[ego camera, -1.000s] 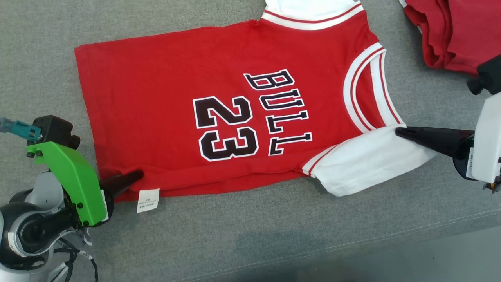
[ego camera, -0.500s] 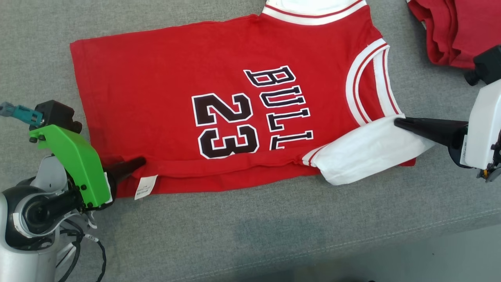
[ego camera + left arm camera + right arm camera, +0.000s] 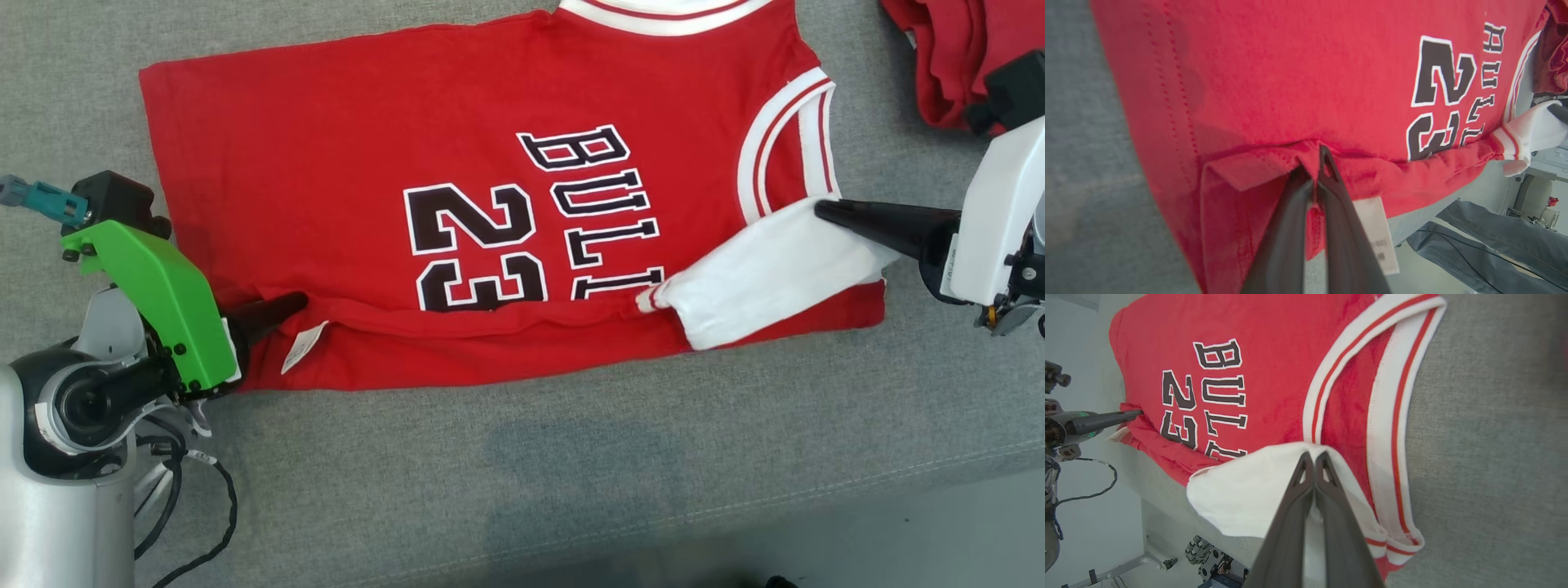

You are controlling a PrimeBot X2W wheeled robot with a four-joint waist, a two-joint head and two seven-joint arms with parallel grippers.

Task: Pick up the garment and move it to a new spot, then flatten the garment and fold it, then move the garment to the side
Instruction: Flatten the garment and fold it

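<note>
Jersey: a red basketball jersey [image 3: 326, 163] lies spread across the middle of the grey fabric surface [image 3: 490, 474], hem towards the robot's left and collar end towards its right. "BULL" and "23" are printed in black with white outlines.

Near edge: the long edge nearest the robot is turned up and over, and that fold covers the bottom of the "23".

Left jaws: closed tight, no gap showing in the left wrist view. The left fingers [image 3: 1339, 228] pinch a pleat of red cloth at the near hem corner, right where the fold begins.

Care label: a small white care label [image 3: 298, 349] hangs just beside those fingertips, tilted, over the folded strip.

Right jaws: closed as well, with the right fingers [image 3: 1290, 522] pressed together on the white sleeve [image 3: 759, 278]. They grip its upper edge, close to the white-and-red striped armhole trim.

White sleeve: pulled across the jersey's near right corner. It lies slantwise over red cloth, and its cuff end touches the last letter of "BULL".

Arms: one at each end of the near edge, well apart, fingertips pointing towards each other.

Second garment: more red cloth [image 3: 939, 57] is bunched at the far right corner of the surface, apart from the jersey.

Off the surface: grey jeans [image 3: 1494, 241] lie below its edge in the left wrist view.
</note>
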